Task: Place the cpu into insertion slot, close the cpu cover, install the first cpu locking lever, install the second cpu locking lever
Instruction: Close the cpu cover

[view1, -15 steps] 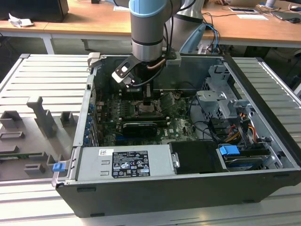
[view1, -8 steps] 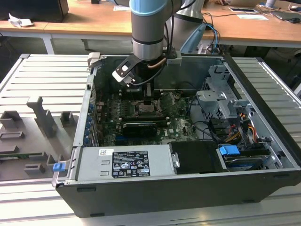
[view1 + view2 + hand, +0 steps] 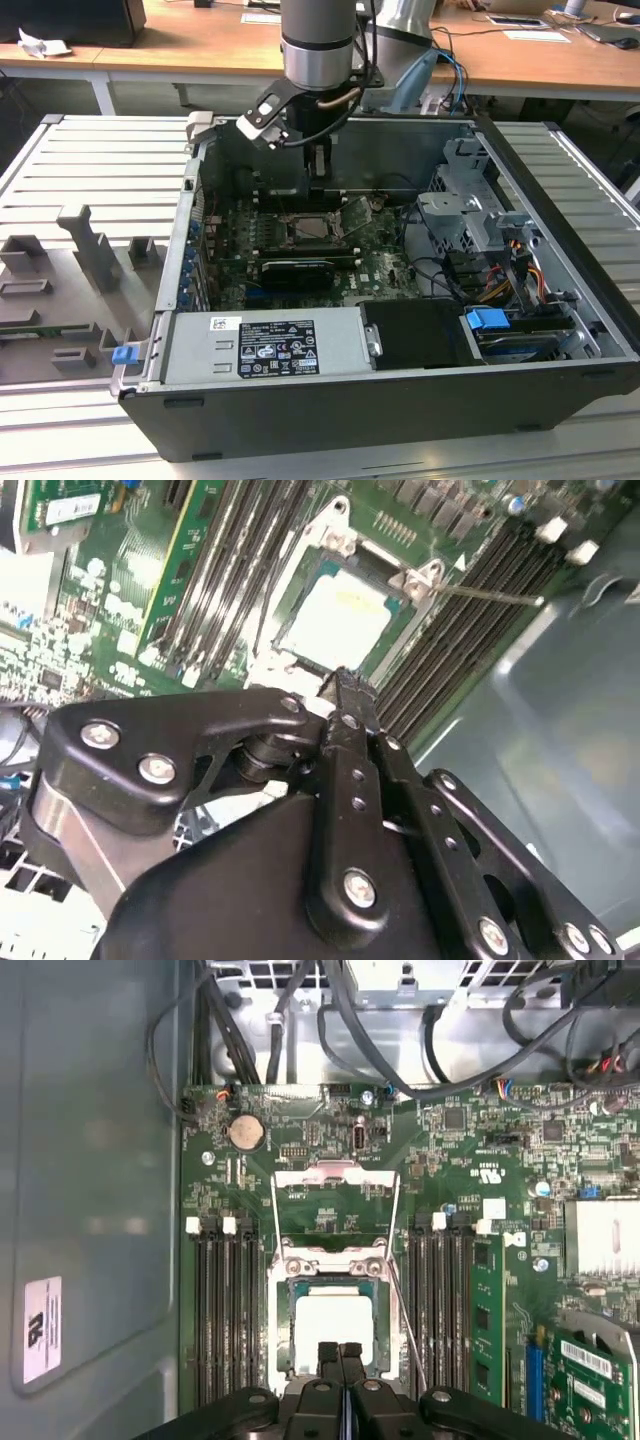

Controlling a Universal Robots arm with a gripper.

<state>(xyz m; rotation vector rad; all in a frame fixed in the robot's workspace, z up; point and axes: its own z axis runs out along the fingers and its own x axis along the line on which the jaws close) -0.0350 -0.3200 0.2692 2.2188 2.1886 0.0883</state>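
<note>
Arm (image 3: 318,50): one, dropping near-vertical from above into the open computer case (image 3: 350,415), wrist level with the case's top rim. The case lies on its side on a slatted metal table (image 3: 90,160).

Gripper (image 3: 340,1352): one, pointing straight down at the motherboard (image 3: 470,1160). Its two fingertips are pressed together pad to pad and grip nothing. In the first wrist view the tips hang over the insertion slot's edge farthest from the coin cell (image 3: 245,1132). Whether they touch the board I cannot tell.

Count:
- One cpu (image 3: 333,1325).
- One insertion slot (image 3: 284,1305).
- One cpu cover (image 3: 300,1178).
- Two thin metal lever rods (image 3: 408,1330) clearly seen.
- Two banks of long black memory slots, one (image 3: 228,1310) on each side (image 3: 442,1310) of the socket.

Cpu: seated flat in the insertion slot, pale face up. It is square, so it has no long axis, and its sides run parallel to the memory slots. The socket sits mid-board between the two banks.

Cover: swung open, hinged on the socket edge nearest the coin cell. Green board shows through its cut-out. In the exterior view it stands tilted up at the socket's side toward the drive cage.

Lever rods: one lies along the socket's side, beside one memory bank, slanting slightly away from the socket.
</note>
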